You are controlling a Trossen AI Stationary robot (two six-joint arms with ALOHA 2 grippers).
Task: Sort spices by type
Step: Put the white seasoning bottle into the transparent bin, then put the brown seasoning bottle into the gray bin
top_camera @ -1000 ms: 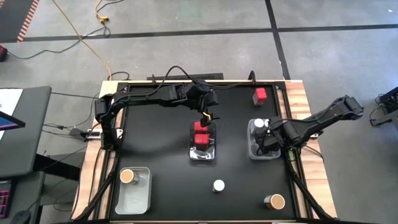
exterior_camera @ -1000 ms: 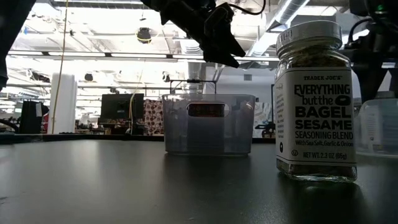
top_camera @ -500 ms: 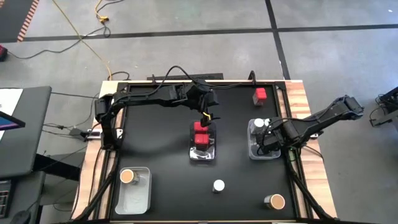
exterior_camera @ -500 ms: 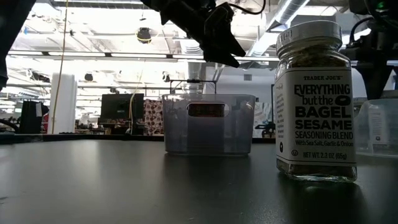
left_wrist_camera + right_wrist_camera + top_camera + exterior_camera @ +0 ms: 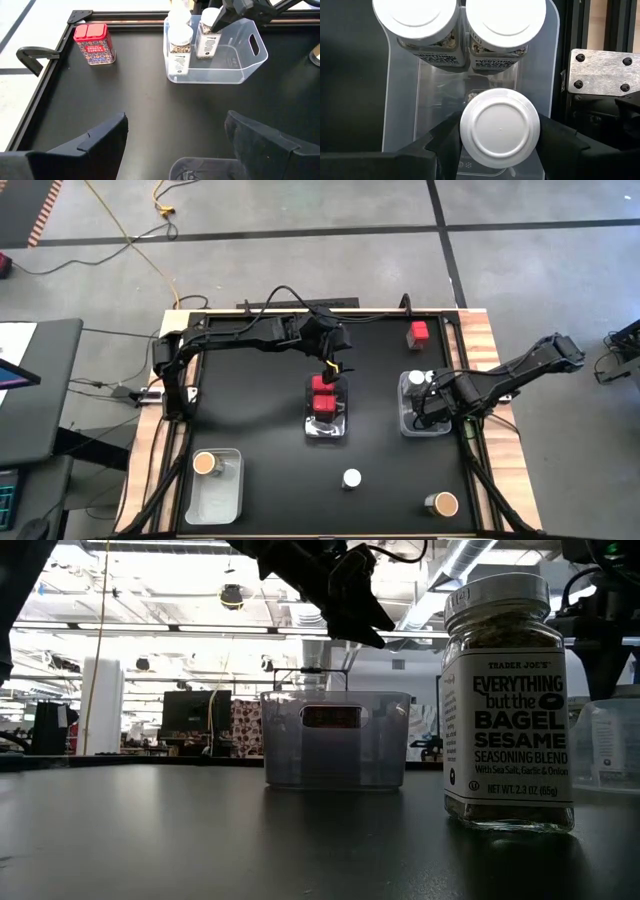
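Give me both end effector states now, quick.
Left end effector: open, empty, above the middle bin.
Right end effector: shut on a white-lidded jar inside the right bin.

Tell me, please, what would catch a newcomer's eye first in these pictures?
Probably the right gripper, shut on a white-lidded jar inside the clear bin at the table's right, beside two matching jars. Next, the open left gripper hovering above the middle bin holding red tins. In the low view, a seasoning jar stands large in front.
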